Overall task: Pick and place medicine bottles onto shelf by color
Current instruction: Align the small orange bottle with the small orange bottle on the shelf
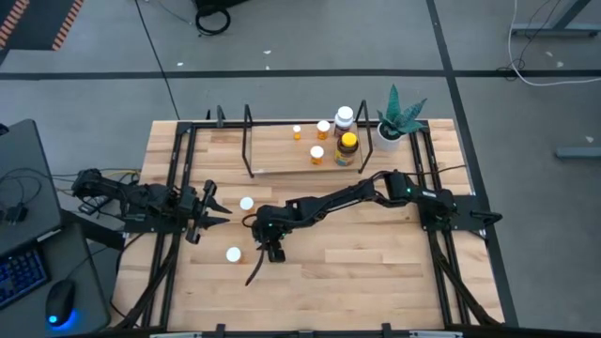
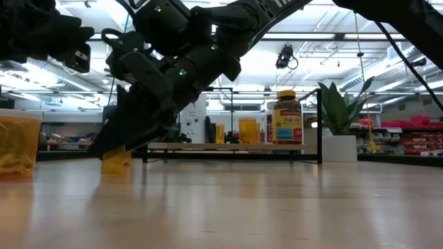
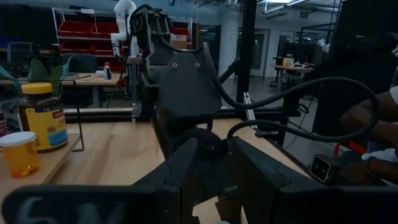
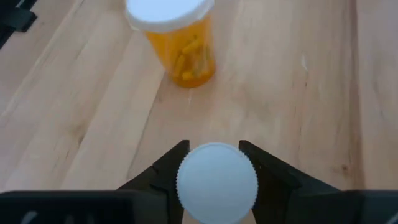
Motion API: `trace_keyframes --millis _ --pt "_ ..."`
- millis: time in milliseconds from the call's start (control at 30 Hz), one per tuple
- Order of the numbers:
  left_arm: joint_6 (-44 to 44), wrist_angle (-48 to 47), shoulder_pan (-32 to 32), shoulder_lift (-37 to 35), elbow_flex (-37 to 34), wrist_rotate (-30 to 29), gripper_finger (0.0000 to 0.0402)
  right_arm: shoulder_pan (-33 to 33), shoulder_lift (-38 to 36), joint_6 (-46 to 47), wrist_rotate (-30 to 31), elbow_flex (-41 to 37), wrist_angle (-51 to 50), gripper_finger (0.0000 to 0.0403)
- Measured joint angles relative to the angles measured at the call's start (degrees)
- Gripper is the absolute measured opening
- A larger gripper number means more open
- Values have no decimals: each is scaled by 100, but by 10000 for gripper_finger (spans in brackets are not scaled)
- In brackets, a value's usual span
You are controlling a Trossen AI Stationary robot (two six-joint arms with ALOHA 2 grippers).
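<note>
Right hand [image 1: 272, 248] stretched far across the bench [image 1: 376, 272], pinching a small orange bottle [image 4: 216, 183]: dark fingers [image 4: 166, 167] pressed against both sides of its white cap, bottle apparently standing on the wood directly beneath the wrist. Left hand [image 1: 211, 216] parked just beside, fingers partly open, holding nothing.

Second orange bottle [image 4: 180, 43] upright just ahead of the right hand's fingertips. Third orange bottle [image 1: 246, 203] a little off to the side, between the two hands. Shelf [image 1: 282, 167] well apart from the right hand, back toward that arm's own shoulder, already carrying three orange bottles [image 1: 317, 155], a white bottle [image 1: 345, 117] and an amber bottle [image 1: 347, 148] with a yellow lid.

Likely trouble from here:
- Grip sitting high, on the cap rather than the body. Smooth round plastic, narrow contact; slipping or tilting likely on a quick lift.
- Neighbour ahead very close. Any forward drift or swing while rising could tip it and send it rolling.
- Left hand close by; a careless sideways path risks a brush between the arms.
- Black wire uprights of the shelf in the way of the return path; too low a carry could clip the bottle out of the pinch.
- Orange group on the shelf already tight; a sloppy set-down could topple those standing.
</note>
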Motion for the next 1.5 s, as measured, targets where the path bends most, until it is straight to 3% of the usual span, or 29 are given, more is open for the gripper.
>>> trace_keyframes --millis 400,667,1033,1200,1500 --pt "0 4 0 -2 1 -1 107 -75 -157 -103 225 -2 -319 106" --pt "0 5 2 0 0 1 107 -101 -564 -567 1419 0 -984 115" --pt "0 5 2 -1 0 -1 107 -736 -1195 -1039 2012 -24 -1832 116" --pt "2 5 0 -2 2 1 107 -1259 -1870 -1049 2311 -788 -1536 116" --pt "2 8 0 -2 0 -1 107 -2132 -2906 -798 2232 -2816 716 116"
